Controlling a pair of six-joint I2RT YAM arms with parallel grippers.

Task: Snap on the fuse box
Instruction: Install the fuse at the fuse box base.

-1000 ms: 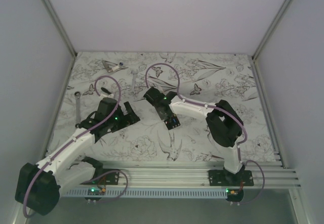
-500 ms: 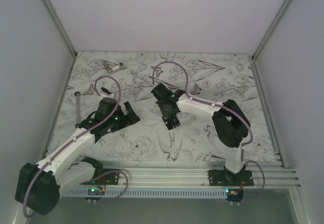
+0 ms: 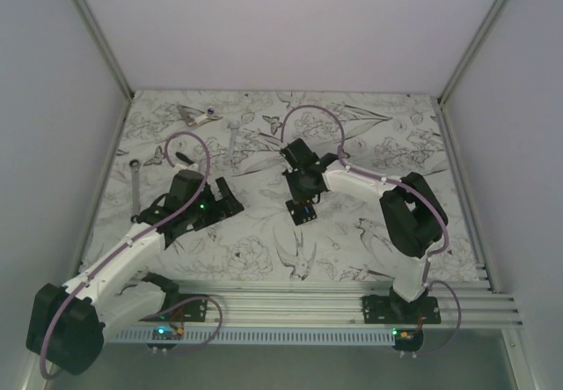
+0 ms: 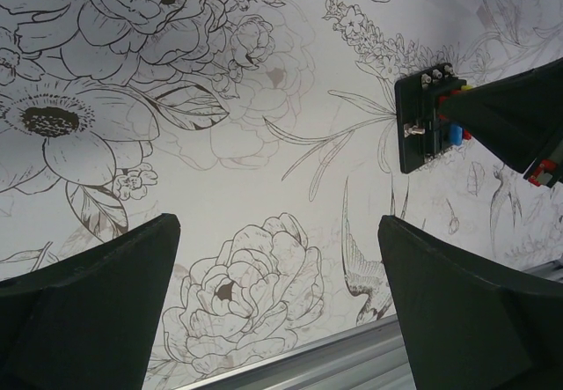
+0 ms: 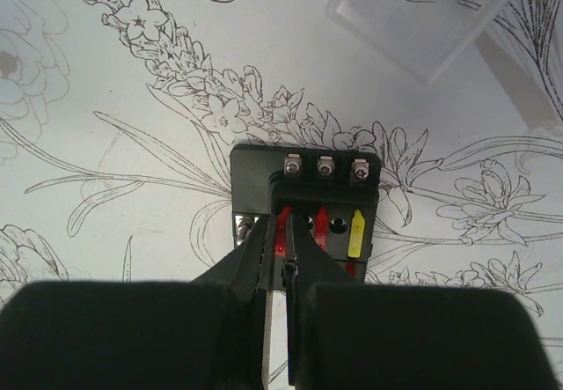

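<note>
The fuse box (image 5: 303,198) is a black block with three screws and red and yellow fuses, flat on the floral mat. It also shows in the top view (image 3: 302,211) and the left wrist view (image 4: 424,124). My right gripper (image 5: 288,231) hovers over its left side, jaws closed to a thin slit with a red fuse showing between the tips. In the top view it (image 3: 300,195) is just behind the box. A clear plastic cover (image 5: 431,16) lies beyond the box. My left gripper (image 4: 280,231) is wide open and empty, left of the box (image 3: 225,198).
Metal wrenches lie at the left (image 3: 135,184) and back (image 3: 232,139) of the mat, and a metal piece (image 3: 195,114) at the back left. An aluminium rail (image 3: 308,298) runs along the near edge. Grey walls close in both sides.
My right arm has swung right, and its gripper now points down at the fuse box from behind. The fuse box has shifted slightly right, and the left arm has not moved.
</note>
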